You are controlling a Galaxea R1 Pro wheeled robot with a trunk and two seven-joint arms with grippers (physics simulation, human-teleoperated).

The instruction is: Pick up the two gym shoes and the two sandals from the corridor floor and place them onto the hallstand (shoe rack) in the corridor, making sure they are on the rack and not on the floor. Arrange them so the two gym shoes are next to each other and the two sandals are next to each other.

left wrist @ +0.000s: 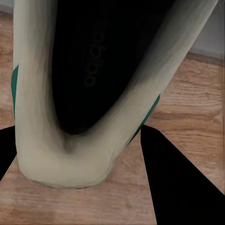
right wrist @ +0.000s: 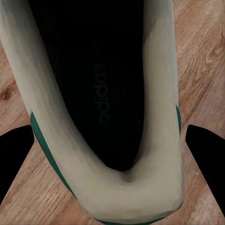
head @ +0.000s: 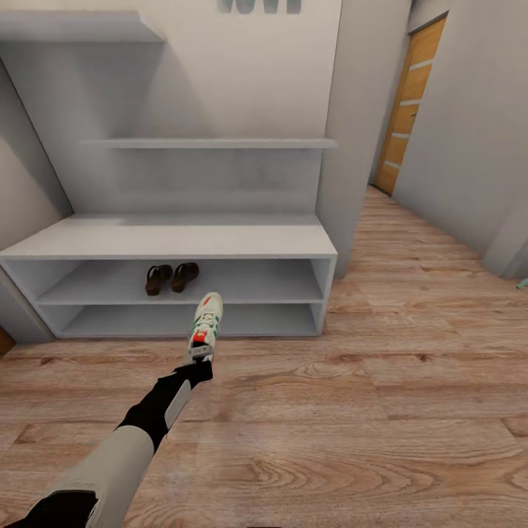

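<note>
Already two dark reddish-brown leather sandals (head: 171,278) sit side by side on the middle tier of the light grey hallstand (head: 176,238). Left claw (head: 199,364) holds a white lace-up gym shoe with green stripes and red-orange tongue by the heel, toe toward the rack, above the warm brown wood-plank corridor floor (head: 367,411). Left wrist view: dark fingers (left wrist: 176,183) flank the heel collar (left wrist: 65,164). Right claw (right wrist: 115,159) likewise straddles a second white gym shoe (right wrist: 136,192), probably gripping it, though contact is hard to confirm.

Step in hand, as judged: shelving the left shoe. Advance it level onto the tier right of the sandals, clear of the shelf lip, leaving room alongside for its mate before releasing.
</note>
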